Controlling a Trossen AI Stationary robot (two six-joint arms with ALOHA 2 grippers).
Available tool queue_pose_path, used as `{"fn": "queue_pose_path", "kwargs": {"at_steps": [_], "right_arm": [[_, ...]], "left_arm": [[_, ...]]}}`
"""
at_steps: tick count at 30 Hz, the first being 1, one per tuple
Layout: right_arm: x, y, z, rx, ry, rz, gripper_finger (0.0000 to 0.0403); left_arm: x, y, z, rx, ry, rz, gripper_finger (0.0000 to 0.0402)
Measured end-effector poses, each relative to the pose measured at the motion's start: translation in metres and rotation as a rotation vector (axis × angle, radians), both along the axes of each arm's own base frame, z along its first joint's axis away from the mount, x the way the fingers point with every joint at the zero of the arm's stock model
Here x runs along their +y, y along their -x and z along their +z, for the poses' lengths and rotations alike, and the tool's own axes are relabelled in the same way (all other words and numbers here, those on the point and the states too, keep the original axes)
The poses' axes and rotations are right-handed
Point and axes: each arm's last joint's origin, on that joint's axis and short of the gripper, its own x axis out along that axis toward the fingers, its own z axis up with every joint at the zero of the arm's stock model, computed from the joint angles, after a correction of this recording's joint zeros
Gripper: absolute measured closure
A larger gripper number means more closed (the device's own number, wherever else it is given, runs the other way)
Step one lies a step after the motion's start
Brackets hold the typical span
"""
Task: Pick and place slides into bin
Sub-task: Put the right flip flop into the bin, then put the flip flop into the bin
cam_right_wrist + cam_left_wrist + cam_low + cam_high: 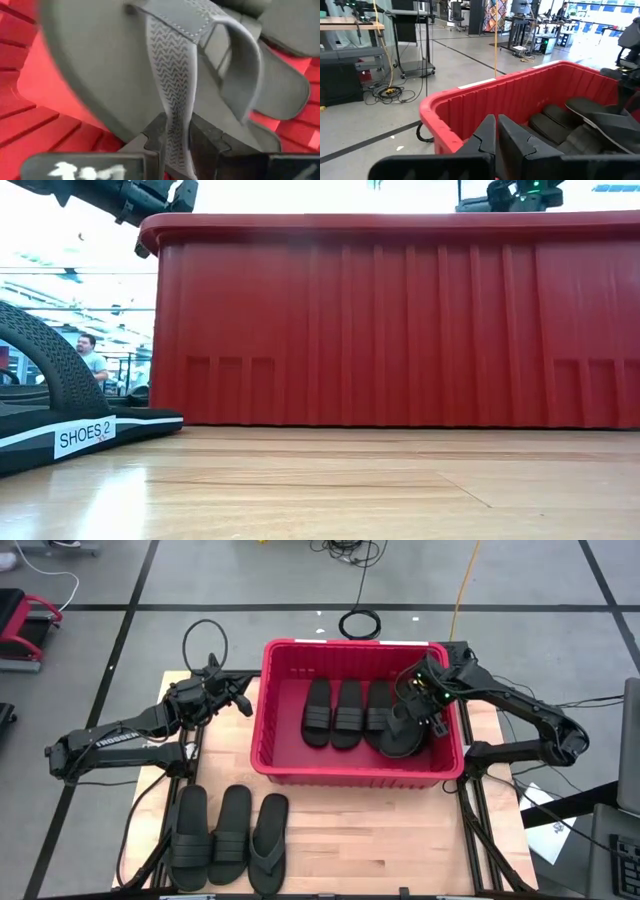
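Observation:
The red bin [355,776] stands at the table's middle, and also shows in the low view [400,330]. Three ribbed-strap slides [347,712] lie side by side on its floor. My right gripper [422,702] is inside the bin's right end, shut on a black thong flip-flop [400,734]. My left gripper [243,703] is shut and empty, above the table just outside the bin's left rim. Two ribbed-strap slides [210,835] and a flip-flop [268,843] lie flat on their soles on the table at the near left. My right gripper pinches one arm of the flip-flop's thong strap [175,125] between its two fingers [155,137]. The fingers point down into the bin from above, and the strap runs up out of the gap. The flip-flop hangs tilted below; I cannot tell whether it touches the bin floor.
The wooden table has bare room in front of the bin and at the near right [400,840]. A flip-flop labelled "SHOES 2" [60,405] fills the low view's left. Cables lie on the floor beyond the table. A person shows far off in the room [88,355].

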Motion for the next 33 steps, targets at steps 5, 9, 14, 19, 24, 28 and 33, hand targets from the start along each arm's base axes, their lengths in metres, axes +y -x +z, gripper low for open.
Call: {"fn": "queue_pose_path", "kwargs": {"at_steps": [5, 9, 14, 19, 24, 28, 33], "right_arm": [[0.001, 0.002, 0.000, 0.014, -0.017, -0.036, 0.0321], [0.002, 0.002, 0.000, 0.012, -0.046, -0.044, 0.0272], [0.002, 0.002, 0.000, 0.017, -0.039, -0.088, 0.0214], [0.003, 0.001, 0.001, 0.044, 0.012, -0.091, 0.0198], [-0.004, -0.009, 0.025, -0.087, 0.070, -0.152, 0.0206], [-0.008, -0.022, 0.051, -0.321, 0.004, -0.161, 0.0219], [-0.020, -0.042, 0.046, -0.396, -0.197, -0.394, 0.0246]], "left_arm": [[0.003, 0.002, 0.000, -0.006, 0.005, 0.023, 0.0400], [0.005, 0.002, 0.000, -0.007, 0.005, 0.032, 0.0390], [0.004, 0.002, 0.000, -0.011, 0.011, -0.001, 0.0377], [0.003, 0.001, 0.000, -0.014, 0.018, -0.037, 0.0376], [0.003, 0.001, 0.000, -0.013, 0.018, -0.038, 0.0376], [0.003, 0.001, 0.000, -0.013, 0.018, -0.038, 0.0376], [0.003, 0.001, 0.000, -0.013, 0.018, -0.038, 0.0376]]}}
